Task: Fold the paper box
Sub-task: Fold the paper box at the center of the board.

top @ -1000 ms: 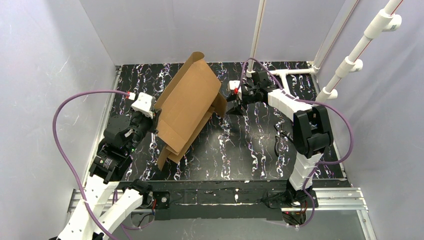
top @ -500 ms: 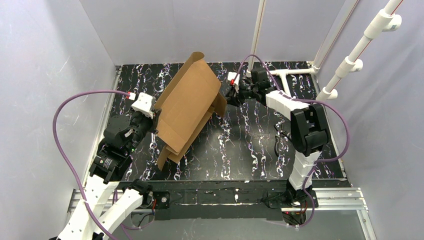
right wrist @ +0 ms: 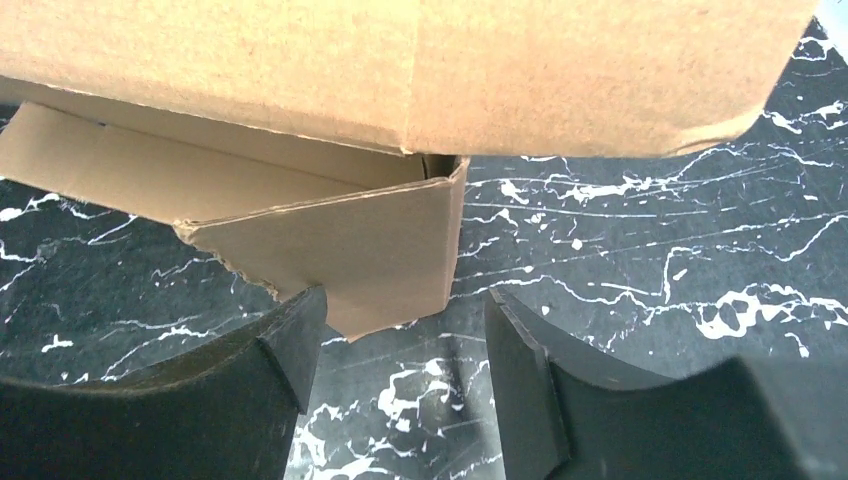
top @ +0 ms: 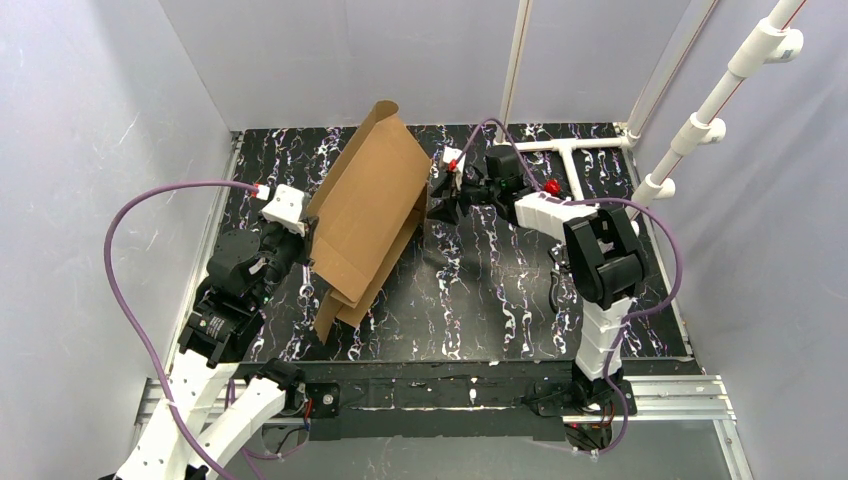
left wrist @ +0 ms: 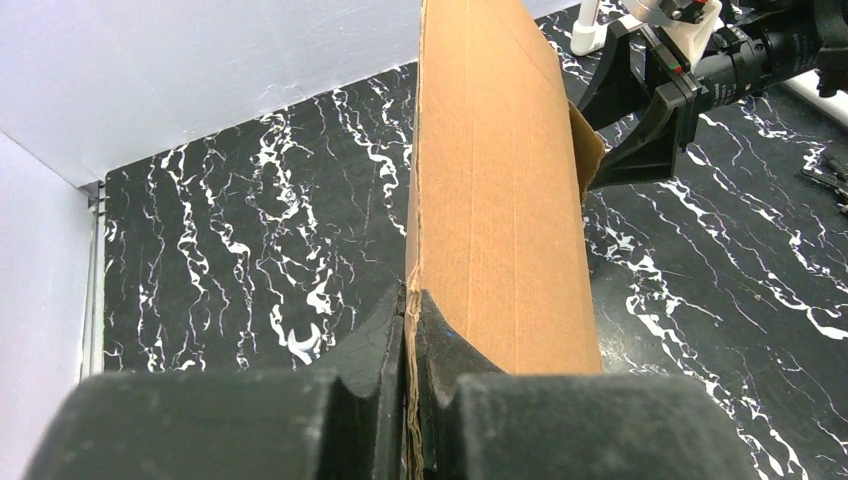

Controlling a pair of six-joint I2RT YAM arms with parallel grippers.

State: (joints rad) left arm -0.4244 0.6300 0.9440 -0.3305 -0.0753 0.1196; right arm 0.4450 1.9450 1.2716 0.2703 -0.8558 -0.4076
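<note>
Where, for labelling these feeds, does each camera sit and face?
Top: fixed above and behind the bases, looking down on the table; both arms show.
Left wrist: looks along the left gripper, shut on the paper box, toward the right gripper.
Right wrist: looks past its open fingers at a box flap.
Shared: all three show the box.

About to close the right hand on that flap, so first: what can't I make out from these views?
- Top view: the raised panel of the paper box hides where the left hand pinches it.
- Right wrist view: the top edge cuts off the box; whether the right hand already touches the small flap cannot be told.
- Left wrist view: the panel, seen nearly edge-on, hides its other face.
</note>
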